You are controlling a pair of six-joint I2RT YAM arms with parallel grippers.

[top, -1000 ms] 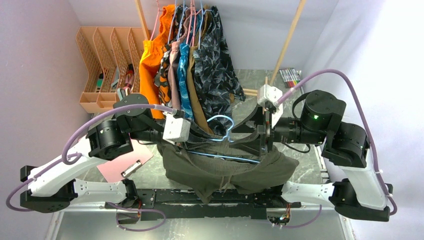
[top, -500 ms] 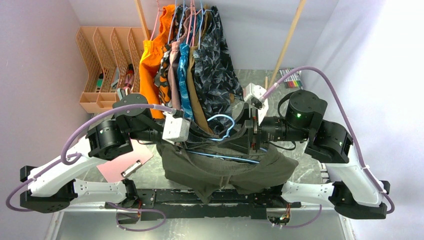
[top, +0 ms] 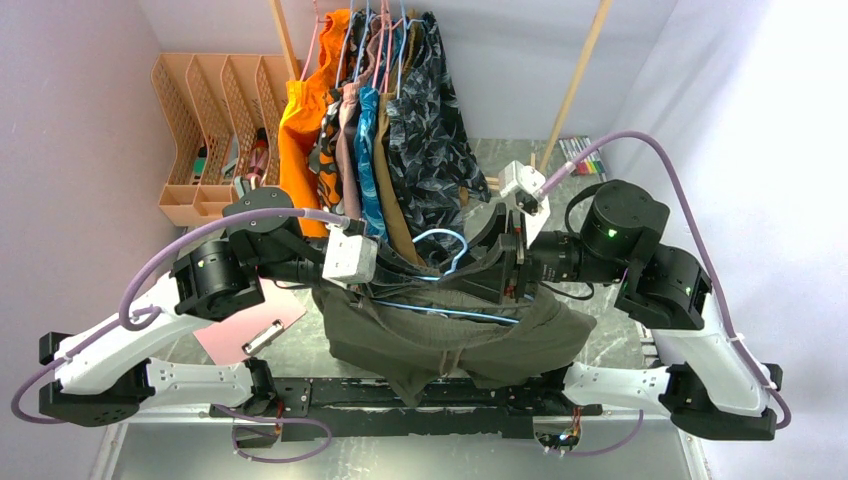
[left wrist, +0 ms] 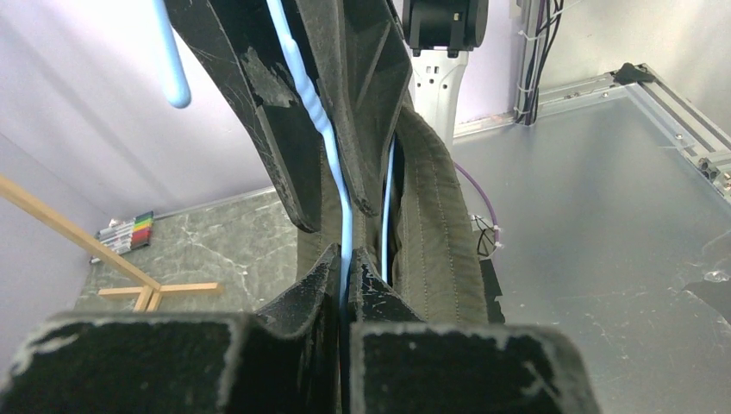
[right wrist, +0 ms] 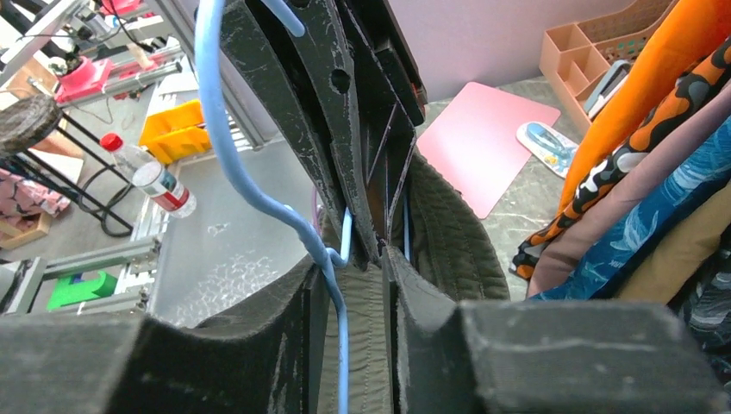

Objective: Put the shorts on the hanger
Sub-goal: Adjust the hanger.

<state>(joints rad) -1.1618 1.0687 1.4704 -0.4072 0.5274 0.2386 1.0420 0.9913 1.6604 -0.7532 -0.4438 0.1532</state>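
Both arms meet raised over the middle of the desk point(top: 505, 160), with the hanger point(top: 450, 313) between them and its hook pointing away toward the rack of hung clothes point(top: 390, 110).

Left tool point(left wrist: 349, 267): clenched hard on the hanger's blue wire, which is pinched between the tips with no gap.

Right tool point(right wrist: 360, 259): fingers straddle the wire near the neck of the hook, with olive fabric bunched in the slot between them. A gap shows. Cannot tell whether it grips wire, cloth or nothing.

The shorts point(top: 450, 350): waistband open around the hanger's lower bar, the bulk sagging toward the near edge, drawstring dangling in front.

Step in hand, as I read it: seating the shorts on the hanger. The seating looks mostly done but uneven, with more cloth lying to the near side.

Next move likely calls for the right tool to take a sure hold of one thing only, wire or cloth, so the fabric can be evened out without dragging the hanger askew.

Hard to make out: both ends of the hanger are buried under cloth and fingers. Whether the low fold of the shorts rests on the desk or hangs free is unclear. Both wrist views are filled only in the lower part by their own fingers.
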